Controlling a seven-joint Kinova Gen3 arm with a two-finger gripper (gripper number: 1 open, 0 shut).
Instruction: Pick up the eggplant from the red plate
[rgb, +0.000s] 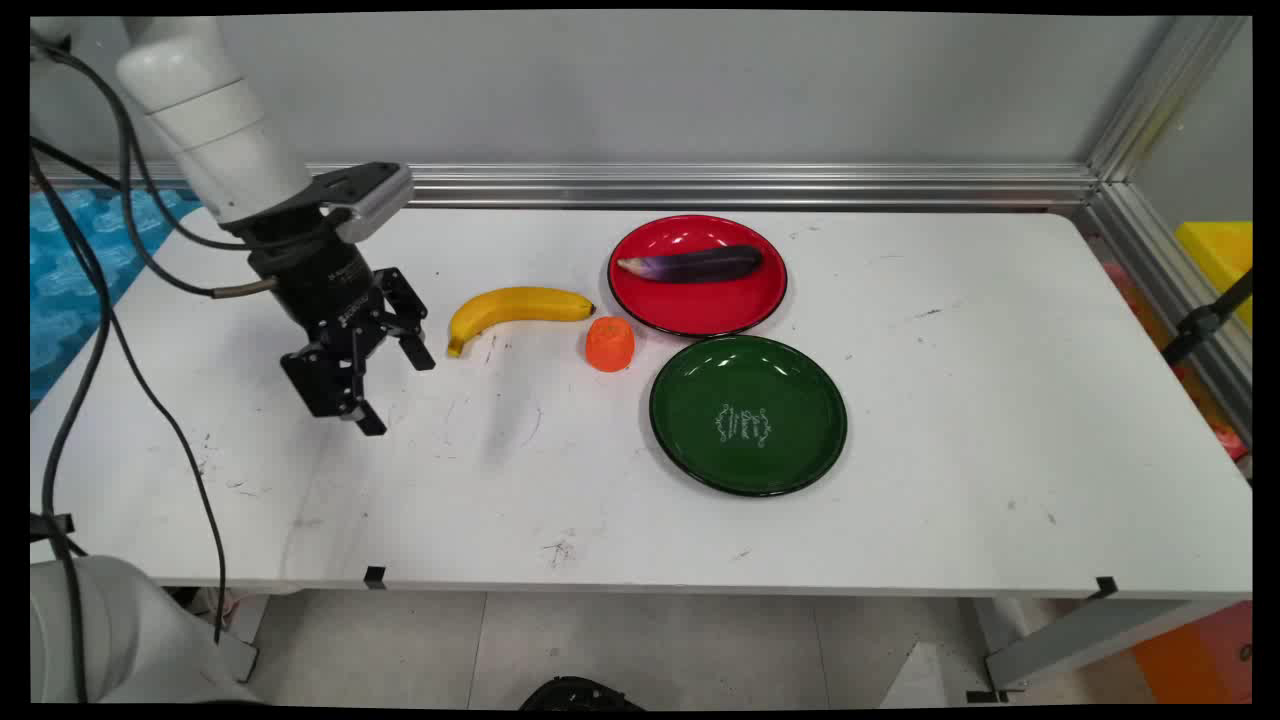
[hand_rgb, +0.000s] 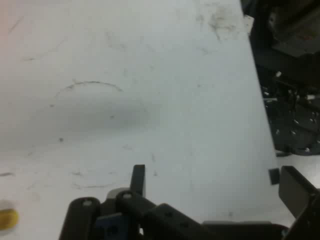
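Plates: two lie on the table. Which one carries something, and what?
The red plate, farther back, carries a purple eggplant. The green plate in front of it is bare.

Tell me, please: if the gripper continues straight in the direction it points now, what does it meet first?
Most likely the bare white table. The gripper is open, empty and angled downward. The hand view shows mostly scuffed tabletop ahead. The banana lies off to the side, seemingly outside that line, though depth is hard to judge.

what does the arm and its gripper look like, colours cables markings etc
A white arm of rounded, tube-like links ends in a black wrist section with small white lettering. A silver-grey box is mounted beside the wrist. The black gripper has jointed linkage jaws. Black cables hang loosely from the arm.
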